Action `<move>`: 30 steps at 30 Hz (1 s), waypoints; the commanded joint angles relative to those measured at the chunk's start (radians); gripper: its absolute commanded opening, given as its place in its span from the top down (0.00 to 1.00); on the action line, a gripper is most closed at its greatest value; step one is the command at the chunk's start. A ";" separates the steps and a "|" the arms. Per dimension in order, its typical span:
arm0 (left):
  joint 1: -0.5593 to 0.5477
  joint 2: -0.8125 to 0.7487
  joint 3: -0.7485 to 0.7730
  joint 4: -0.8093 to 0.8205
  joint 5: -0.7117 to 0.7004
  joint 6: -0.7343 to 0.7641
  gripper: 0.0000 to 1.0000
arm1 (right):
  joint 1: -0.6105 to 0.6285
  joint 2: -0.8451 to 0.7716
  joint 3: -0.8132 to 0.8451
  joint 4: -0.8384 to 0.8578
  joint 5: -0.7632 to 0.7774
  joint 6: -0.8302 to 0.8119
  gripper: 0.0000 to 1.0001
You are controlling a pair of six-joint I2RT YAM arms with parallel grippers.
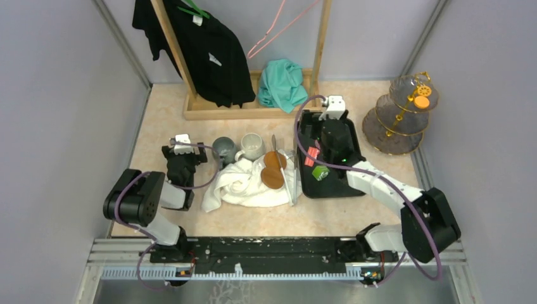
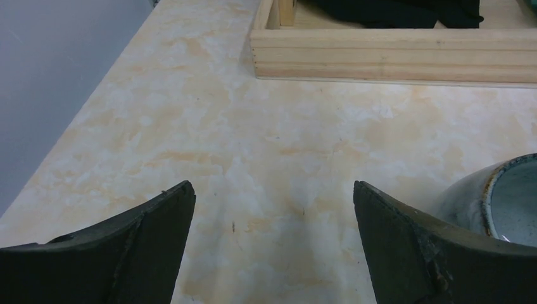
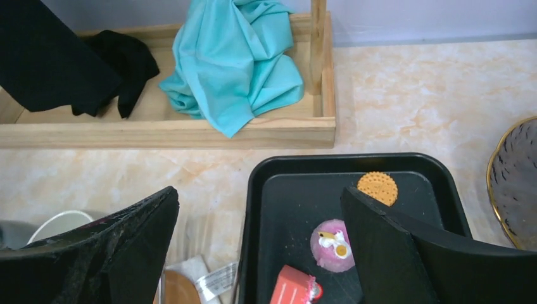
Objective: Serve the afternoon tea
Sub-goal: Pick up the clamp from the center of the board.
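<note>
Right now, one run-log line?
left end effector open, empty, by mug | right end effector open, empty, over tray | doughnut, disc in tray

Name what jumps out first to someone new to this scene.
The gold-framed three-tier glass stand at the far right, an orange disc on its top tier. Then the black tray of sweets beneath the open right gripper, and the teal cloth heaped in the wooden rack's base at the back.

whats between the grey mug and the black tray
In the top view: a white mug, two brown discs, a white cloth and long metal tongs beside the black tray.
</note>
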 commanded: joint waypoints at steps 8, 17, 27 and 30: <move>0.008 -0.435 0.120 -0.508 -0.140 -0.253 0.01 | 0.023 0.105 0.000 0.270 0.058 0.024 0.27; -0.062 -0.625 0.302 -1.049 -0.088 -0.466 0.01 | 0.059 0.022 0.046 -0.103 -0.083 0.128 0.27; -0.412 -0.602 0.460 -1.464 -0.388 -0.611 0.01 | 0.227 -0.084 -0.025 -0.272 -0.081 0.179 0.24; -0.488 -0.578 0.489 -1.526 -0.410 -0.655 0.01 | 0.278 -0.086 -0.037 -0.305 -0.065 0.220 0.24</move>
